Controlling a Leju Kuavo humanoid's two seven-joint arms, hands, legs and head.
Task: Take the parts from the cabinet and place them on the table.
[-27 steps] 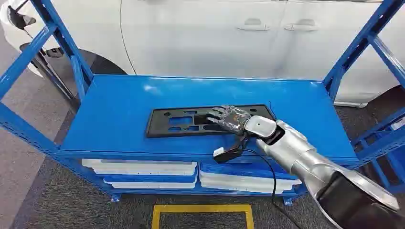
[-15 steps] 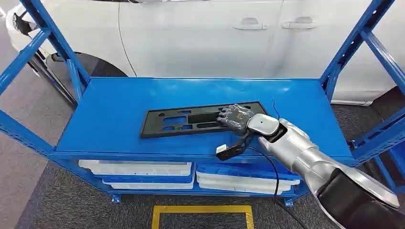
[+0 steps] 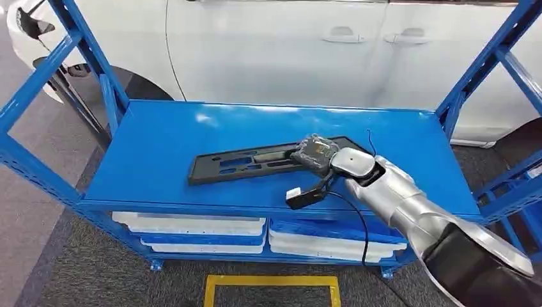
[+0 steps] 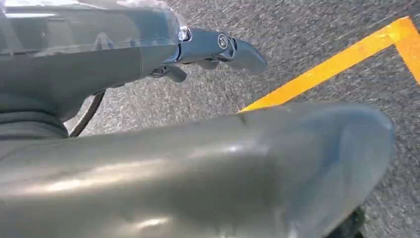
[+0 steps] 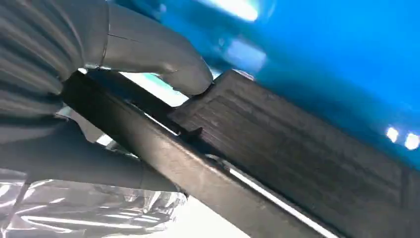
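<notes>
Blue metal cabinet (image 3: 160, 150) with slanted blue uprights at both sides, standing on dark grey carpet (image 3: 83, 275) with a yellow floor line (image 3: 271, 280) in front; behind it, a white car (image 3: 287, 51) with two door handles showing. On the lower level, white trays (image 3: 192, 225) stacked in blue ones, side by side. On the top shelf, a long flat black part (image 3: 246, 163), a plate frame with rectangular cut-outs, lying roughly across the shelf, long axis running from the left-front toward the right-back, its right end raised a little under the right hand (image 3: 314, 153) and its left end down on the blue surface left of the shelf's middle. Right hand closed on that right end: in the right wrist view, thick grey thumb (image 5: 163, 64) pressed on one face of the part's ribbed edge (image 5: 277, 148), a darker finger (image 5: 89, 163) under the opposite face, so the edge sits pinched between them. Silver right arm (image 3: 396, 198) reaching in from the lower right, a black cable (image 3: 358, 220) and a small black module (image 3: 300, 197) hanging beside the wrist. Left hand (image 4: 218, 49) seen in the left wrist view above the carpet and a yellow line, fingers stretched out open, nothing held
</notes>
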